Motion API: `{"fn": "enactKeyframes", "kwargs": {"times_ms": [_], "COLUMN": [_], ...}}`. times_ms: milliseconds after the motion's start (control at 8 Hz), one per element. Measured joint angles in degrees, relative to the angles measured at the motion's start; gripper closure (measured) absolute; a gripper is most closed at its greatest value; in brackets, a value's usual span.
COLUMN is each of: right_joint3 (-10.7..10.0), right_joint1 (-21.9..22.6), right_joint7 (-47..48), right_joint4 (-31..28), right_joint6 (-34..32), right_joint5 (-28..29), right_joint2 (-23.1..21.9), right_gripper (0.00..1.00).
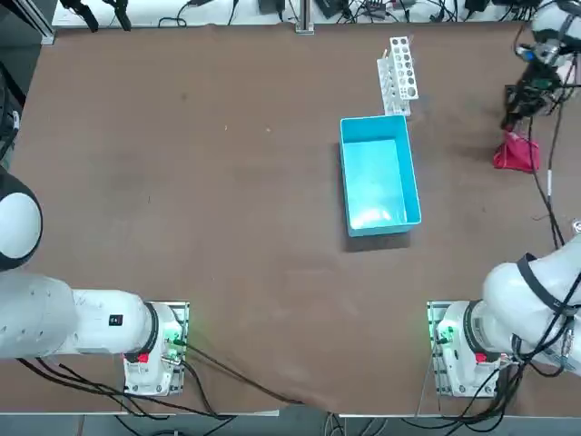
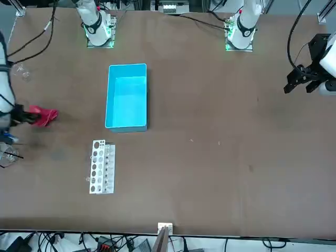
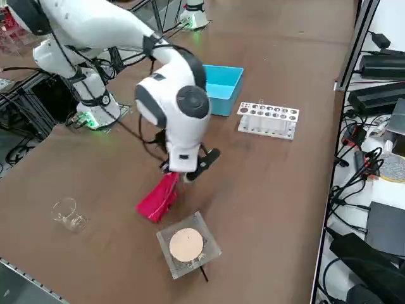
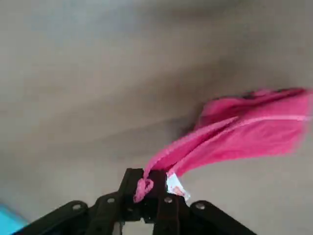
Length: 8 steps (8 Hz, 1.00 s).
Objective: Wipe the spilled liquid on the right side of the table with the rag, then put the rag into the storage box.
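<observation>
My right gripper [image 4: 149,188] is shut on a corner of the magenta rag [image 4: 244,132], which trails from its fingers. In the top view the gripper [image 1: 517,123] hangs near the table's far right edge with the rag [image 1: 517,154] drooping below it. From the right side the rag [image 3: 157,196] hangs down to the brown table [image 3: 285,190], its lower end at or just above the surface. The light blue storage box [image 1: 379,175] stands empty at mid-table, well left of the gripper. I cannot make out the spilled liquid on the brown surface.
A white rack with round holes [image 1: 398,71] lies just beyond the box. A clear glass [image 3: 68,214] and a square clear holder with a tan disc [image 3: 188,245] stand near the rag at the right edge. Cables hang along that side.
</observation>
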Motion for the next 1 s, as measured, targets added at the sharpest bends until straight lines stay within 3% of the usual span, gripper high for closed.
{"fn": "enactKeyframes", "kwargs": {"times_ms": [375, 750, 1000], "right_joint3": [2.36, 4.17, 4.17], "right_joint1": [1.6, 10.4, 12.8], "right_joint7": [3.55, 19.69, 24.45], "right_joint4": [-0.03, 0.01, 0.05], "right_joint6": [-1.32, 2.44, 3.01], "right_joint5": [13.73, 18.59, 24.94], "right_joint2": [-0.45, -0.99, -1.29], "right_gripper": [0.98, 0.98, 0.98]}}
